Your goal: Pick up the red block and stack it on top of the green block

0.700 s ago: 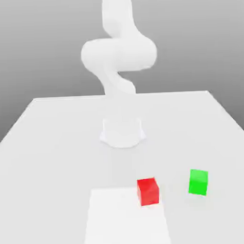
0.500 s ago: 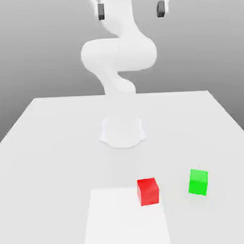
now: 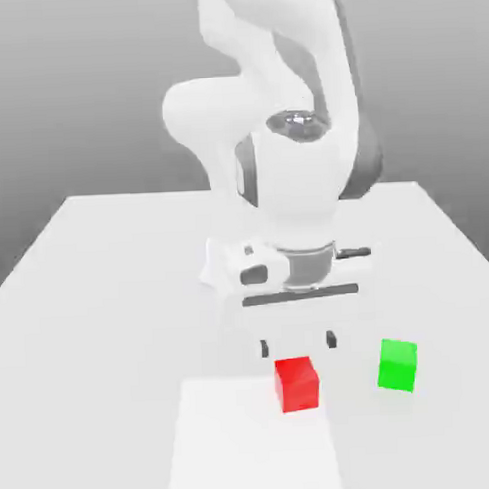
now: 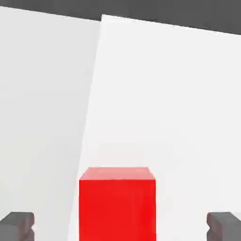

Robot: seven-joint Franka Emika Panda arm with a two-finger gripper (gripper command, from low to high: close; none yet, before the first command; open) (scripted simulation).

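The red block (image 3: 297, 384) sits on the tabletop (image 3: 113, 344), at the edge of the bright white patch (image 3: 252, 438); the green block (image 3: 397, 366) stands apart from it, toward the exterior view's right. Above the red block, the pincer (image 3: 298, 343) is wide, its two pads to either side of the cube in the hand view, neither touching it; the step in hand appears to be the approach for the grasp. You do well to centre the cube between the pads and match their faces to its sides before descending; lower straight and slowly, since an off-centre pad could land on the top or nudge the cube askew; close only once the pads flank its sides, then lift clear of the green block's height before you travel across.
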